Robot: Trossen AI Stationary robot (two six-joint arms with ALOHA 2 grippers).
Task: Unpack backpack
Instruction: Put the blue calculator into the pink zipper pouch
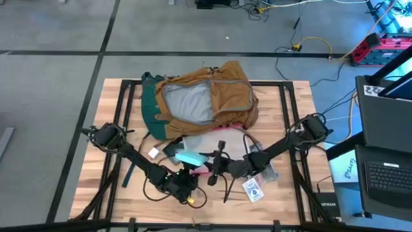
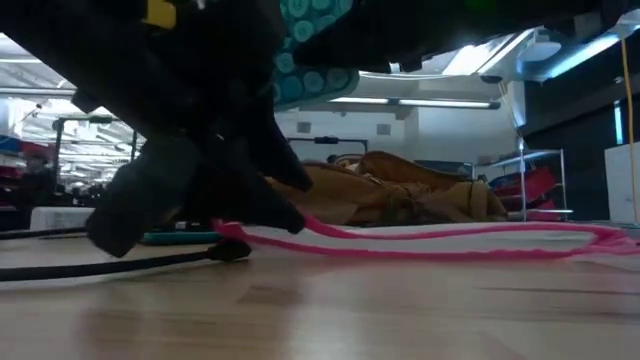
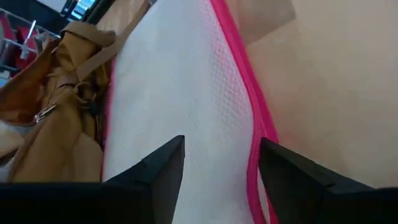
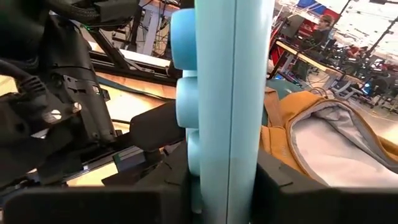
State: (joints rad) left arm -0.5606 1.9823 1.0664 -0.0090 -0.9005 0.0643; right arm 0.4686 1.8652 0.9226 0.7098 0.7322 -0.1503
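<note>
Backpack [image 1: 206,100] lies open at the counter's [image 1: 290,109] far side. Right gripper [image 4: 227,180] grasps a light-blue ridged item [image 4: 227,93]; left gripper [image 3: 221,165], released, hovers over a pink-edged pouch [image 3: 180,81].

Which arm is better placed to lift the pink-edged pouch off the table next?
Left, probably: its claw is open right above the flat pink-edged mesh pouch, whereas the right claw is occupied with a light-blue flat object.

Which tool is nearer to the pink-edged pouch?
Left. The left tool hangs open directly over the pouch; the right tool is beside it, shut on a light blue object.
</note>
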